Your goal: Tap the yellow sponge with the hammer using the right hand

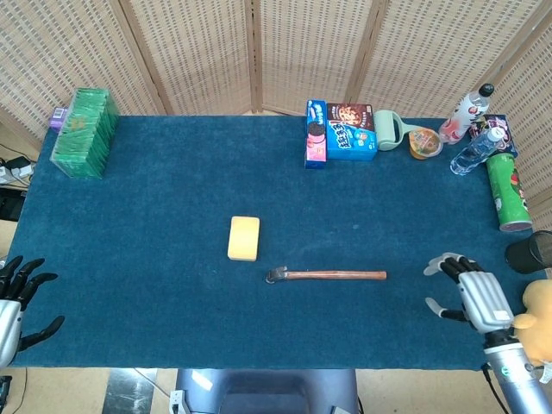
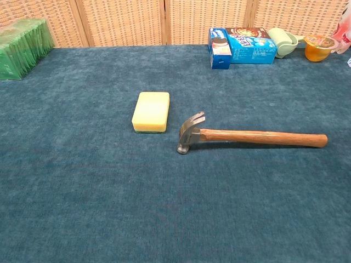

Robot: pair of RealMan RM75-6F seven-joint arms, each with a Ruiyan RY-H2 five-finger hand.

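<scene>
The yellow sponge lies flat near the middle of the blue table cloth. Just right of and below it rests the hammer, metal head toward the sponge and wooden handle pointing right. My right hand hovers over the table's right front part, fingers spread and empty, a short way right of the handle's end. At the front left corner my left hand is open over the table's edge. Neither hand shows in the chest view.
Along the back edge stand cookie boxes, a green cup, a jelly cup, bottles and a green can. A green packet stack sits back left. A black cup is at the right edge.
</scene>
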